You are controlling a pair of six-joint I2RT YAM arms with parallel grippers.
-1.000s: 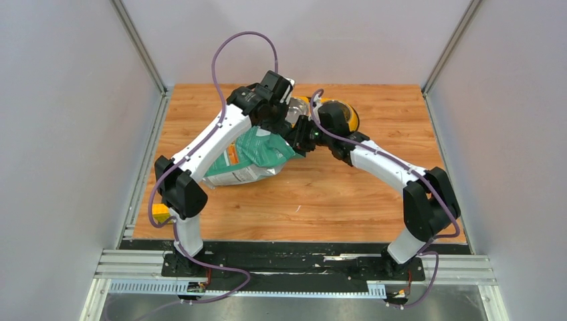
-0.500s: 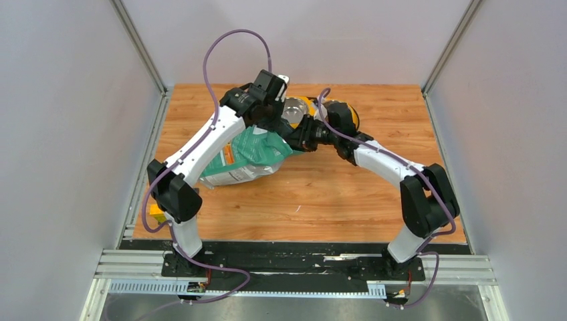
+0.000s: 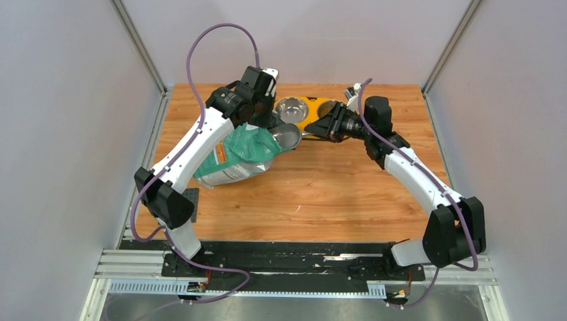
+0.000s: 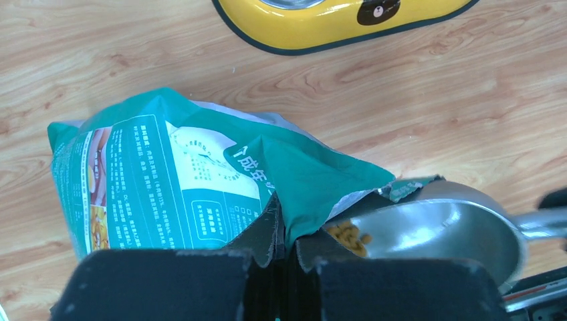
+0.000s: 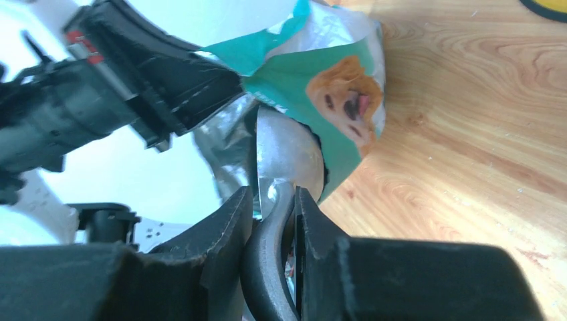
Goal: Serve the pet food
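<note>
Kibble (image 4: pixel 351 235) loaded; scoop (image 4: pixel 441 231) has backed out to pouch (image 4: pixel 200 180) mouth. Right gripper (image 5: pixel 273 200) grips scoop, left gripper (image 4: pixel 284 247) pinches pouch. Feeder (image 4: pixel 314 33) next.

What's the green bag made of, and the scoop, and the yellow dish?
Bag: thin plastic film, glossy outside, with a silvery lining showing at the open mouth; it creases. Scoop: smooth grey with a dull shine, plastic or metal, hard to tell. Yellow dish: probably hard plastic, glossy with highlights.

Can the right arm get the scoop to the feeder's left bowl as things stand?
Probably yes: its end effector grips the scoop at the pouch, the bowl lies open close by, nothing between them.
</note>
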